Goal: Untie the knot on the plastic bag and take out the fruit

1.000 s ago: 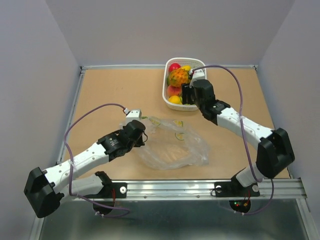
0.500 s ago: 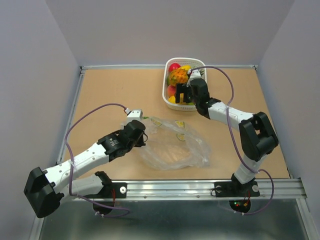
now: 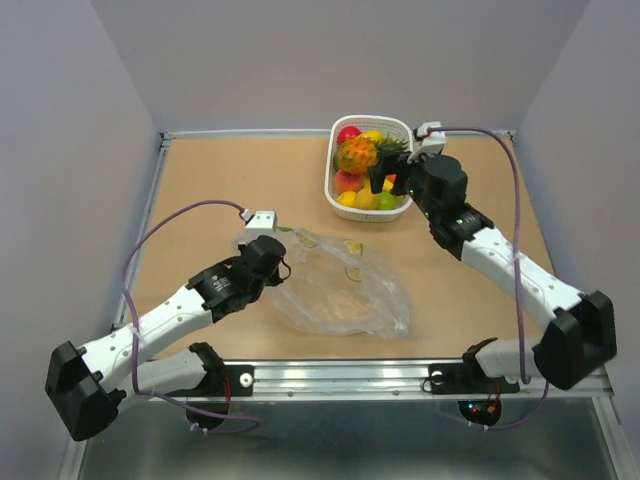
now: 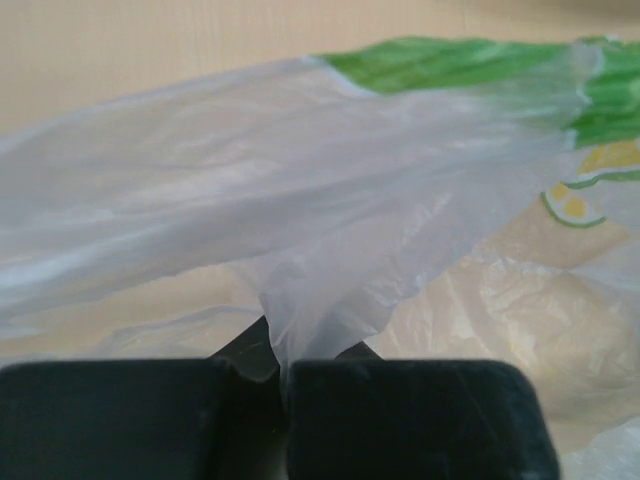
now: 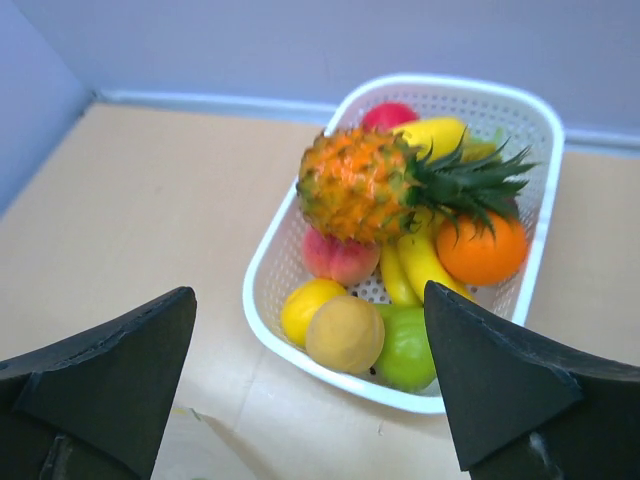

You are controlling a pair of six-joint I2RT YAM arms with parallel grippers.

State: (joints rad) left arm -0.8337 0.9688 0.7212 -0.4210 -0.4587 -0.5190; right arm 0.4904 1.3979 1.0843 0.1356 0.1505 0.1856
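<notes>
Left jaws: clenched on a thin fold of the plastic bag (image 4: 300,200). In the left wrist view the film comes up out of the seam between the two dark pads (image 4: 140,420), which the bottom edge cuts off. From above, the arm's black wrist covers the pinch itself.

Right jaws: released, spread wide, nothing between them. They hang above the near end of the white basket (image 5: 540,150). Only the two dark fingertips (image 5: 110,380) show in the right wrist view, and the frame crops both.

Knot: cannot be made out in any view. The bag's neck is lost in crumpled clear film.

Plastic bag (image 3: 340,295): held up at its pinched end, the rest sagging to the tan surface (image 3: 250,180), near the front edge. Its long axis runs diagonally, from the pinched end at far left to the rounded end at near right. A green print band shows at the pinched end.

Fruit: all in the basket at the far edge, well apart from the bag.
- The pineapple (image 5: 365,185) lies on its side on top, with its crown pointing right toward the orange (image 5: 480,250).
- The peach (image 5: 340,258) and bananas (image 5: 415,265) are partly hidden under it.
- The yellow oval fruit (image 5: 308,308) and green fruit (image 5: 405,345) sit at the near end.
- The red apple (image 5: 390,115) peeks out at the far end.
</notes>
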